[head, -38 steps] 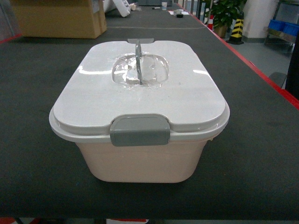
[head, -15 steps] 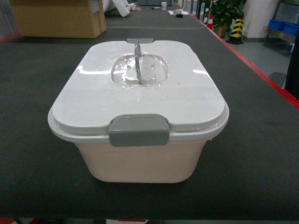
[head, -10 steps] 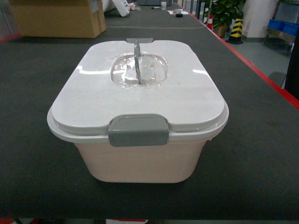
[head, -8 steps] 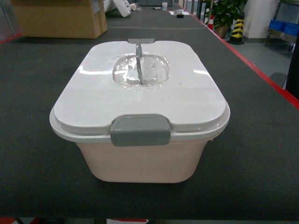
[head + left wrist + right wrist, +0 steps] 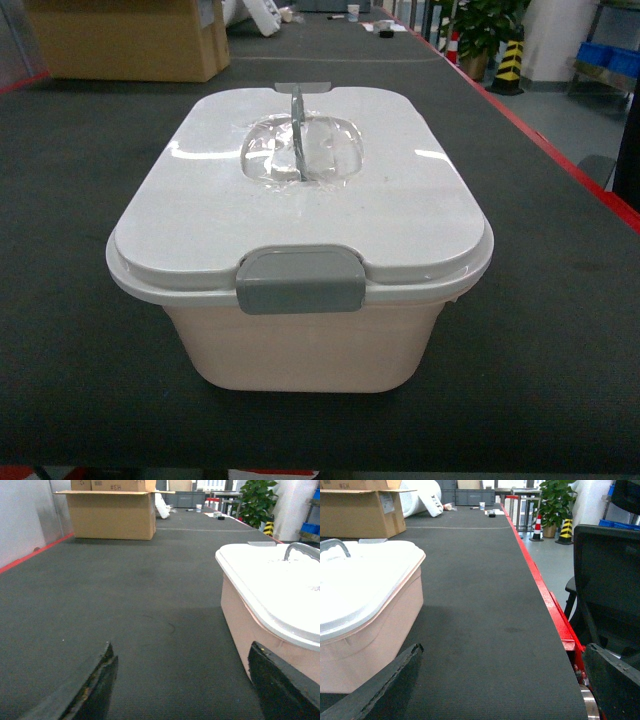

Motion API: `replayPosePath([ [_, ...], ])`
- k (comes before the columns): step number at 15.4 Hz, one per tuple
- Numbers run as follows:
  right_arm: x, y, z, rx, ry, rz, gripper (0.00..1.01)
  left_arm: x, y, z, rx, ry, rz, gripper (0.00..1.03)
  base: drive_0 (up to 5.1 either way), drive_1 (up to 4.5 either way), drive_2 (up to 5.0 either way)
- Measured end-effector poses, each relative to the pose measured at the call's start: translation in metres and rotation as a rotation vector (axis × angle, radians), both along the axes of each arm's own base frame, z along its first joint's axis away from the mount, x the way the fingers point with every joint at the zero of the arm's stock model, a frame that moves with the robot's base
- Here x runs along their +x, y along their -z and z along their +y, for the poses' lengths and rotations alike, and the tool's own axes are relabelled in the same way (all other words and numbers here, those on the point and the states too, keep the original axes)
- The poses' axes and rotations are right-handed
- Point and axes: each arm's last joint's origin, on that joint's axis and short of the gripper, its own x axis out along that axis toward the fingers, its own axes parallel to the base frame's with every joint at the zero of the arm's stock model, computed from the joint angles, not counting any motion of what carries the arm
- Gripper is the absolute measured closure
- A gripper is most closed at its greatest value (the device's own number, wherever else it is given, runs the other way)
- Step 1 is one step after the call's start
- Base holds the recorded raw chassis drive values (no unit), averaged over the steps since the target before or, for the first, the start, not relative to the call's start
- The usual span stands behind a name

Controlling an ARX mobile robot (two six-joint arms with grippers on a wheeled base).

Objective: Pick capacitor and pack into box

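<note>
Left to right: the left gripper [image 5: 182, 680] rests low on the dark table [image 5: 60, 200], jaws spread wide and empty, just left of the box [image 5: 300, 340], which stands at the near centre of the table. The white lid [image 5: 300, 190] sits on the box with the grey clip [image 5: 300, 282] at its near edge folded down and the grey handle [image 5: 296, 135] upright. The right gripper [image 5: 502, 685], jaws likewise apart and holding nothing, lies just right of the box, near the table's red edge [image 5: 547, 600]. No capacitor is visible in any view. Likely hazards: with the lid clipped, nothing can be packed until it is released; a one-sided pull on the handle could tilt or drag the light tub. Compared with the frame half a second earlier, box and lid appear unmoved; only slight camera jitter shows. A cardboard carton [image 5: 125, 40] stands far left.
</note>
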Motion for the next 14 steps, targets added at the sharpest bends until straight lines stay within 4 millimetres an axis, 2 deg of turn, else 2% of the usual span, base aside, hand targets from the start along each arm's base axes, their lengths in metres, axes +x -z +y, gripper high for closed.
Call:
replayPosePath([
  [2,0.0,0.0,0.0,0.0,0.0,0.0,0.03,0.0,0.0,0.0,0.0,0.0,0.0,0.05,0.0,0.0,0.0],
  [14,0.0,0.0,0.0,0.0,0.0,0.0,0.03,0.0,0.0,0.0,0.0,0.0,0.0,0.05,0.0,0.0,0.0],
])
